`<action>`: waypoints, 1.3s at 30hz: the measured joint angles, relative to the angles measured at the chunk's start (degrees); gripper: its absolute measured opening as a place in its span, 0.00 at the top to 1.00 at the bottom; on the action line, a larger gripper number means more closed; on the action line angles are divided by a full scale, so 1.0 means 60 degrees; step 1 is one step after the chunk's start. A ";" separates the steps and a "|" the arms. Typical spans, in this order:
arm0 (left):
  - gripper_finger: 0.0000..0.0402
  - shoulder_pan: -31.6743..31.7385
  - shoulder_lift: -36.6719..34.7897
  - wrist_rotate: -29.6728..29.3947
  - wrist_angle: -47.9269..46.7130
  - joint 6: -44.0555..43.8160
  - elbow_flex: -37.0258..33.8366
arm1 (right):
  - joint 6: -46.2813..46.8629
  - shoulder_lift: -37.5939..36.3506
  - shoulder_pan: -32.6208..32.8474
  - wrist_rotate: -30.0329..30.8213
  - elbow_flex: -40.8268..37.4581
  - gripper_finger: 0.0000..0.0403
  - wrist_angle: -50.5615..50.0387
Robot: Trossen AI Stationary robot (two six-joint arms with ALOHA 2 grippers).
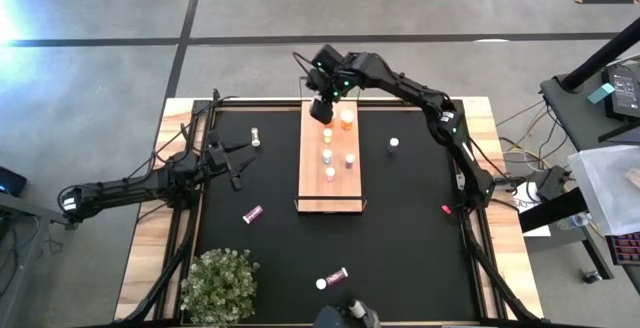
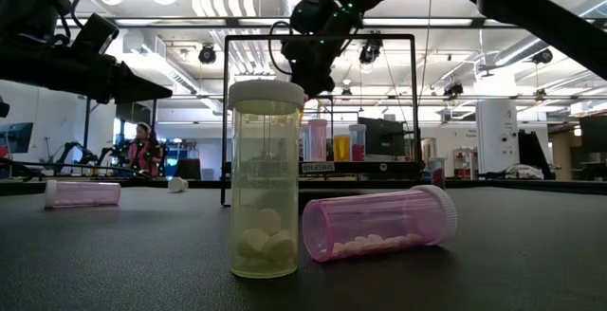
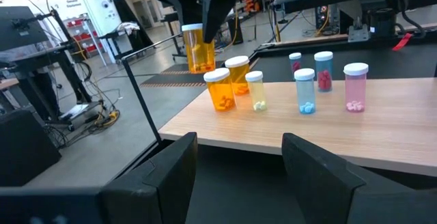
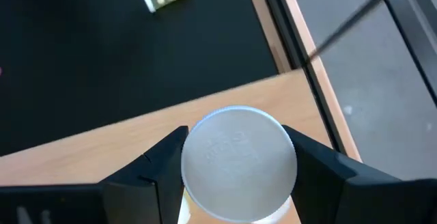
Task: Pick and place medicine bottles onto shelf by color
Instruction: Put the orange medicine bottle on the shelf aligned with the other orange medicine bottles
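The light-wood shelf lies in the middle of the black mat, and several capped medicine bottles stand on it: amber, pale, blue and pink. My right gripper hangs over the shelf's far end, shut on an amber bottle. My left gripper waits open at the mat's left, level with the shelf, nothing between its fingers. Loose bottles rest on the mat: a pale one, a white-capped one and two pink ones on their sides. My right gripper pinches the amber bottle at its white cap, one finger on each side. The fingers come slanting down from above. The bottle hangs upright below them over the shelf's far left corner; whether its base touches the wood I cannot tell.
A potted plant stands at the near left corner. A small red bit lies at the right. A thin black wire frame rises at the shelf's end. Near the front edge a pale bottle stands beside a lying pink one.
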 joint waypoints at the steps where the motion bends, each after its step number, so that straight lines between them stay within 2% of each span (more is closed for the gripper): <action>1: 0.51 -0.0001 0.0000 0.0000 -0.0002 -0.0001 0.0000 | -0.0027 0.0000 0.0010 -0.0030 -0.0047 0.52 0.0080; 21: 0.51 0.0001 0.0000 0.0000 -0.0003 -0.0001 0.0000 | -0.0280 0.0006 0.0032 -0.0037 -0.1404 0.51 0.1189; 39: 0.51 0.0001 0.0002 0.0000 -0.0003 -0.0002 0.0000 | -0.0789 0.0000 0.0127 -0.0037 -0.2040 0.51 0.2131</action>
